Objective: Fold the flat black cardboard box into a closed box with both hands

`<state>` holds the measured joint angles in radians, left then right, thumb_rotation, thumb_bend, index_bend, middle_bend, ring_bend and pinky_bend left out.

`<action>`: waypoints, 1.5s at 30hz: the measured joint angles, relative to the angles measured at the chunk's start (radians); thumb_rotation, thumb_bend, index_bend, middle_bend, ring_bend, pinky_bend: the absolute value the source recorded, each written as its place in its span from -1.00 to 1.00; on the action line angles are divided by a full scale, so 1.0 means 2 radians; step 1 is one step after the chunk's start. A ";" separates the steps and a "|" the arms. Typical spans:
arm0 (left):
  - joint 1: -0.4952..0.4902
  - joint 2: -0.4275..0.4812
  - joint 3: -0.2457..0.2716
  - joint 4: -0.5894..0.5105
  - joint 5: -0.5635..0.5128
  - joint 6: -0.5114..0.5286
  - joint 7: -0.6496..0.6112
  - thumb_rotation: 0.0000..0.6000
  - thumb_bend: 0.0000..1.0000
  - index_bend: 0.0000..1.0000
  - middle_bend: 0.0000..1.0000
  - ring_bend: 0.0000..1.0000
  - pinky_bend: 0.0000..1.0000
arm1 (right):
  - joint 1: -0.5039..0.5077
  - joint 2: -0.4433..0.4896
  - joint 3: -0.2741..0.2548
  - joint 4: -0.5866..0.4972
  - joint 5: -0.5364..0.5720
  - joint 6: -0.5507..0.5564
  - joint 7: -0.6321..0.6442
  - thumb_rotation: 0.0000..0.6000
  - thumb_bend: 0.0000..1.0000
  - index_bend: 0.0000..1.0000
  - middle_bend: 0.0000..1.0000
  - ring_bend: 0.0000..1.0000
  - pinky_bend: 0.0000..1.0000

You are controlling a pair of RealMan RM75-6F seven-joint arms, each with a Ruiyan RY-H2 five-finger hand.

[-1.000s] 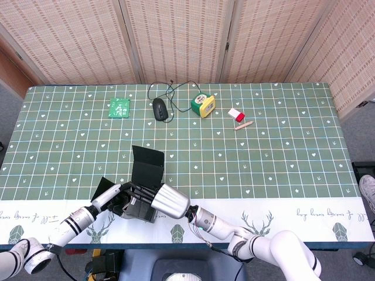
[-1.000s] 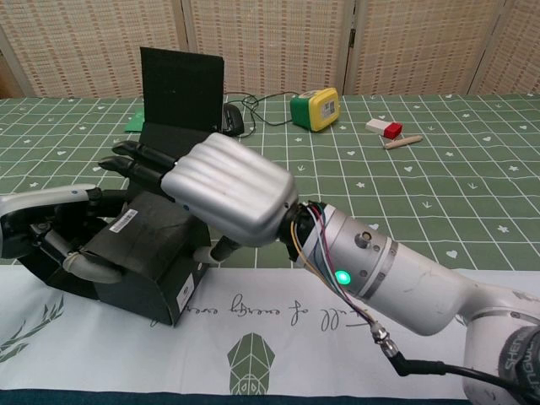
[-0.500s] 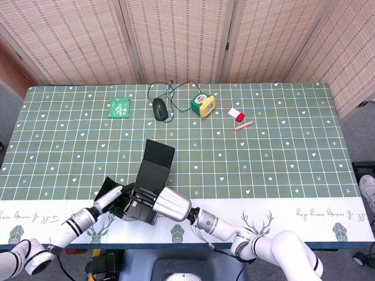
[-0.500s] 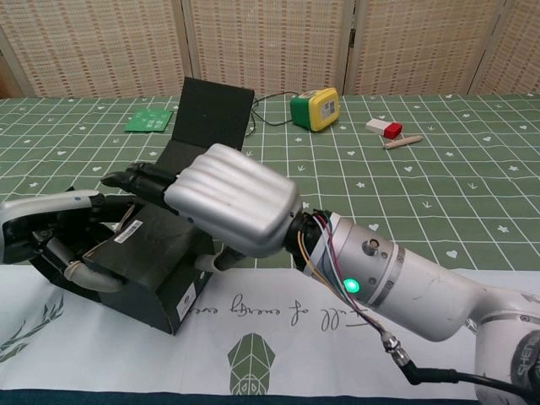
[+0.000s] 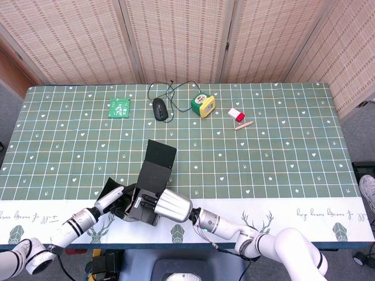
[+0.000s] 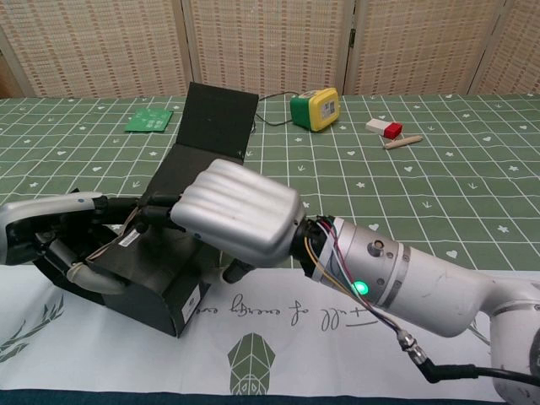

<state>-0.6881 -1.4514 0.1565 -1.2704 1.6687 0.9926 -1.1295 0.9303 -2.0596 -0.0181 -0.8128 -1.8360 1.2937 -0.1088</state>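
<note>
- Sitting at the near edge of the green patterned tablecloth [image 5: 281, 152], straddling its white printed border: partly folded black cardboard box [image 6: 156, 278], lid flap [image 6: 218, 121] standing up and tilting away toward the far side.
- Gripping the box from its left side: left hand [image 6: 63, 253], pale fingers curling around the box's near left corner, dark fingers lying along the top.
- Pressing over the box's right top edge: silver-backed right hand [image 6: 240, 211], dark fingers reaching into the open top; whether gripping or only resting, cannot tell.
- Lying well apart at the far side of the table: green flat packet [image 5: 119, 108], black computer mouse with cable [image 5: 160, 109], yellow-and-green block [image 5: 203, 105], small red-and-white item [image 5: 235, 114] just beside a small wooden stick [image 5: 243, 125].
- Stretching open between box and far items, and across the right half nearer than those items, apart from the right arm: bare cloth.
</note>
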 measured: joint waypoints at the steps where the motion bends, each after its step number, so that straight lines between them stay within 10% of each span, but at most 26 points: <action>1: 0.000 0.000 0.000 0.000 0.000 0.000 0.000 1.00 -0.81 -0.69 -0.62 0.32 0.95 | 0.001 0.003 0.000 -0.004 0.000 -0.002 0.000 1.00 -0.58 -0.48 -0.43 0.47 0.92; 45: -0.010 0.003 0.003 -0.015 0.004 0.003 0.015 1.00 -0.81 -0.75 -0.68 0.30 0.95 | 0.021 0.108 0.002 -0.167 0.014 -0.109 -0.065 1.00 -0.10 -0.39 -0.26 0.56 0.98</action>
<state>-0.7082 -1.4446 0.1630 -1.2998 1.6764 0.9984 -1.0988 0.9717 -1.8444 -0.0145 -1.1476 -1.8084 1.0756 -0.2381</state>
